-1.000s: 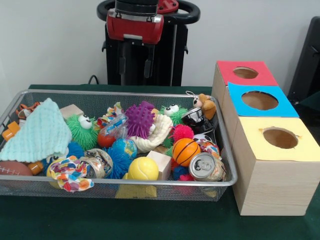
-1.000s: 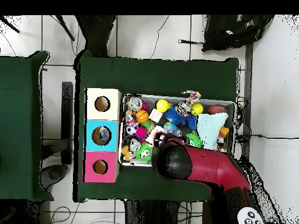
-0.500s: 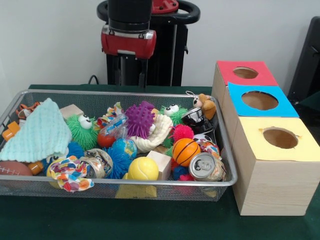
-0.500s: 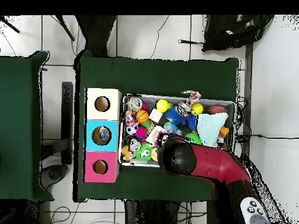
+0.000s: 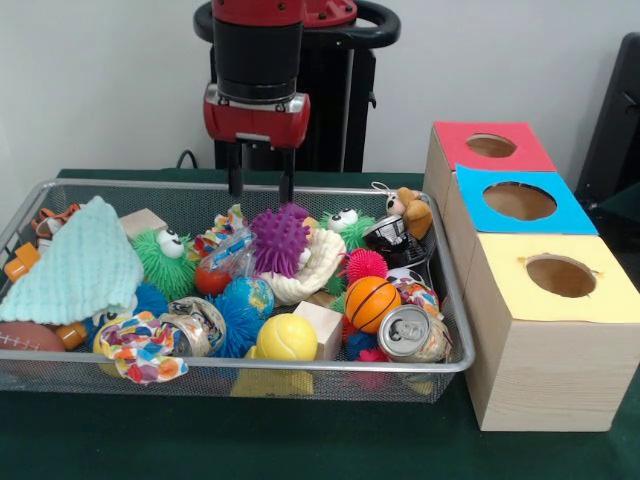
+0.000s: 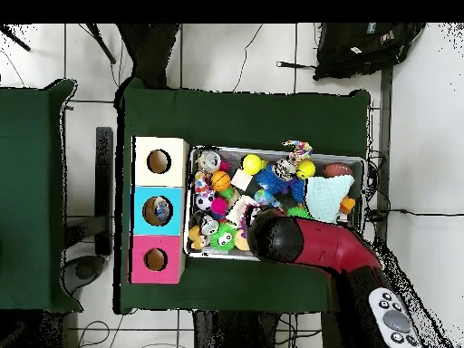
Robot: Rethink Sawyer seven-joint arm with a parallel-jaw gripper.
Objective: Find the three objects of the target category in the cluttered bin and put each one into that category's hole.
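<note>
Wire mesh bin (image 5: 455,300): sits on green table (image 5: 300,450), filled with mixed toys.
Mint cloth (image 5: 70,265): draped at the bin's left end, an orange piece (image 5: 20,262) just beside it at the left rim.
Green fuzzy toy with eyes (image 5: 165,255): right of the cloth, near the back.
Patterned rag (image 5: 140,345): front left, against the mesh.
Gripper (image 5: 260,178): hangs over the bin's back edge, above the purple spiky ball (image 5: 278,238); the two fingers (image 5: 236,172) stand apart and hold nothing.
Globe ball (image 5: 250,295): centre, below the purple ball.
Yellow ball (image 5: 286,337): front centre, touching a wooden block (image 5: 325,322).
Basketball (image 5: 372,302): right of the block, a pink spiky ball (image 5: 365,265) behind it.
Drink can (image 5: 410,332): front right corner, on its side.
Plush animal (image 5: 410,210): back right corner.
Wooden boxes (image 5: 540,390): right of the bin, topped red (image 5: 490,145), blue (image 5: 520,200) and yellow (image 5: 560,275), each with a round hole.
Target category: cannot be told from these views.
</note>
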